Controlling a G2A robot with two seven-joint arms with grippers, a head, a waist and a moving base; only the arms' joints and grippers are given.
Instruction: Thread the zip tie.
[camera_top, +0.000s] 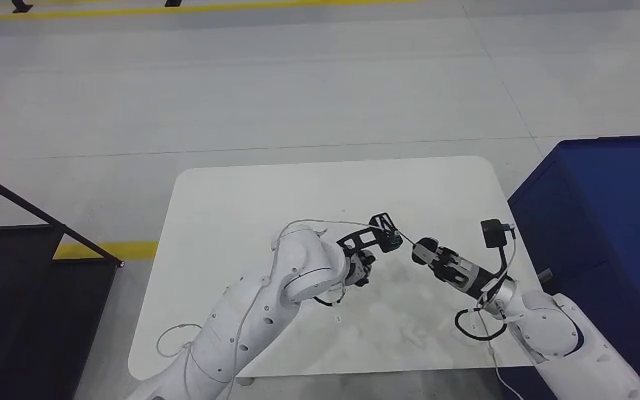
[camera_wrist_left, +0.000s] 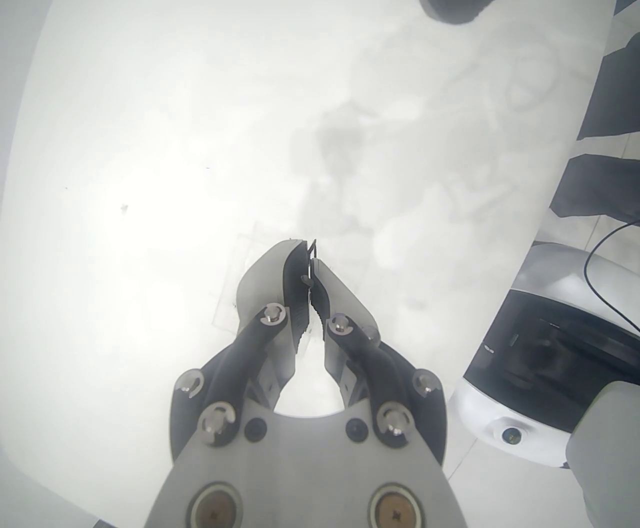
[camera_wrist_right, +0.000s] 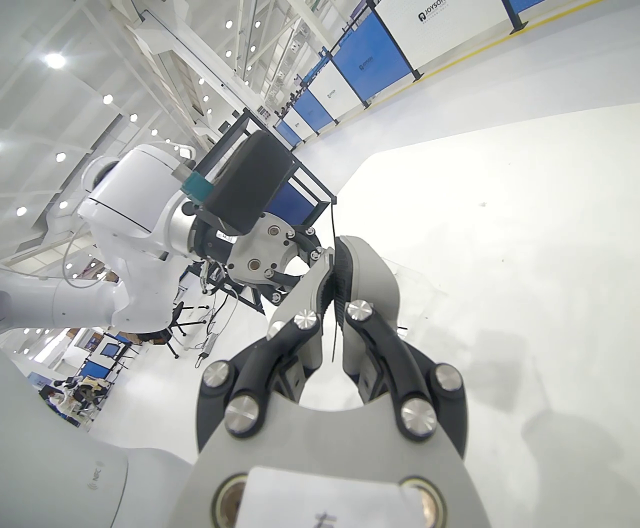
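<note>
1. zip tie (camera_wrist_right: 332, 220) aloft over the middle of the bench (camera_top: 240, 210).
2. left gripper (camera_wrist_left: 308, 252) pinched tight but not on the tie; right gripper (camera_wrist_right: 335, 247) clamped on the strap.
3. no closed loop visible; tip seemingly yet to enter the head.

zip tie (camera_wrist_right: 332, 225): black | table (camera_top: 250, 220): white | cabinet (camera_top: 590, 220): blue | floor line (camera_top: 100, 249): yellow

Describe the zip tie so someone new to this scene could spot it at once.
Above the white table, the two grippers are close, with a gap between their tips. The zip tie is the thin black strap pinched in the shut right gripper, its other end sticking out free. Unlike the arms' curling cables, it is straight and held by the right gripper only.
</note>
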